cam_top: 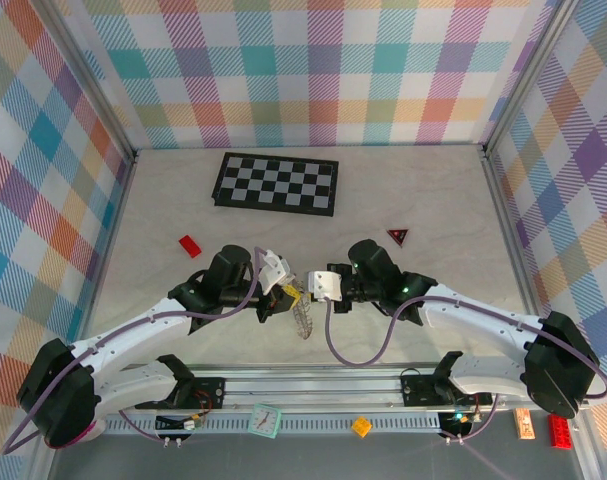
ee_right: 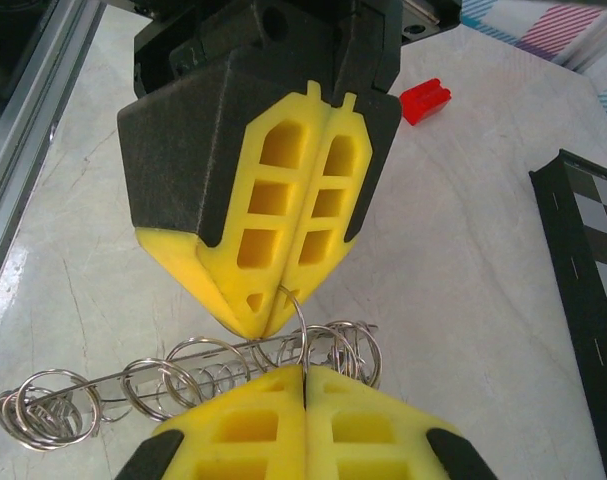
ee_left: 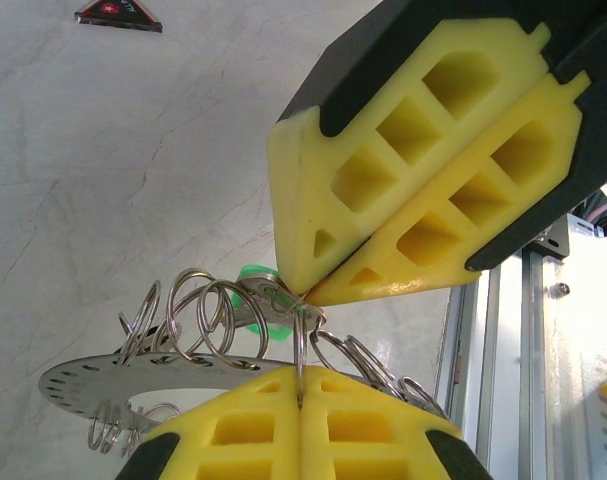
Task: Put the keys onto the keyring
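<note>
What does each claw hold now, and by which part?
The left claw and the right claw are both shut on the keyring, each pinching the same small wire loop on its rim.

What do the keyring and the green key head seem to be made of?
The keyring looks like bare grey metal: a flat disc with a dull sheen and small holes along its rim, fringed by shiny wire loops. The key head is probably plastic, judging by its bright green colour, but it is mostly hidden.
</note>
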Robot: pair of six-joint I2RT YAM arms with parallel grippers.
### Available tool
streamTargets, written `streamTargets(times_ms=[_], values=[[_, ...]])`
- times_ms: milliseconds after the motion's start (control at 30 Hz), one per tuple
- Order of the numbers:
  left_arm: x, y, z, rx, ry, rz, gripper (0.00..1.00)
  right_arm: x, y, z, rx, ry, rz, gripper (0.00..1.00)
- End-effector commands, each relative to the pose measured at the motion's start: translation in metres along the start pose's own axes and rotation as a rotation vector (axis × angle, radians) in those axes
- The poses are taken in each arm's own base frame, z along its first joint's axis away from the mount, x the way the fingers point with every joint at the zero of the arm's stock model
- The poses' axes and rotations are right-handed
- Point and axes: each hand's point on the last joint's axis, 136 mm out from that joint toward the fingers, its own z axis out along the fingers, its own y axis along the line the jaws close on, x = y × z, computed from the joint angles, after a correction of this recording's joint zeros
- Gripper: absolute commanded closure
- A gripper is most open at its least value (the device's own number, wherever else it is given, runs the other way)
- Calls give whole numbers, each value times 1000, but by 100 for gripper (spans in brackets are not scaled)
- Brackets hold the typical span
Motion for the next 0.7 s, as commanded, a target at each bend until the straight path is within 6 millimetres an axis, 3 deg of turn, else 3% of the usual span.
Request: streamTargets(times_ms=[0,667], values=[[-18,-5,-1,15,-36,18,100,-5,8,-4,-20,-21,-31,100],[-21,-2,-2,-1,-44,19,100,-5,21,-3,-76,-11,-46,100]])
